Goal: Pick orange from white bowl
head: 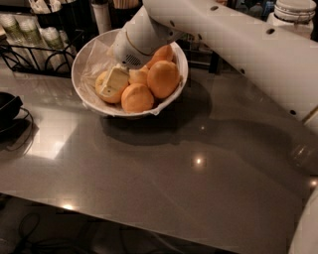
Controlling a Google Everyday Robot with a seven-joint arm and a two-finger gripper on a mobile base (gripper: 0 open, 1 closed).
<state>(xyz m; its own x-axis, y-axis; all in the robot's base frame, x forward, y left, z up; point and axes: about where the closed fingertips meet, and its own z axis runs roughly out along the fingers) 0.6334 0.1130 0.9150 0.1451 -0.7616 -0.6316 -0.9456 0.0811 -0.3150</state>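
Note:
The white bowl (84, 59) with a crinkled plastic lining stands at the back left of the grey table. It holds several oranges. The paler, more yellow orange (105, 94) lies at the bowl's left front. Deeper-orange ones (163, 78) lie beside it to the right. My gripper (112, 84) reaches down into the bowl from the upper right and is close to the paler orange. The white arm (223, 39) crosses above the bowl's back rim.
A black wire rack (35, 54) with pale cups stands behind the bowl on the left. A black object with a cable (9, 109) sits at the table's left edge. A lidded jar (295, 12) stands at the back right. The grey tabletop (164, 178) stretches to the front.

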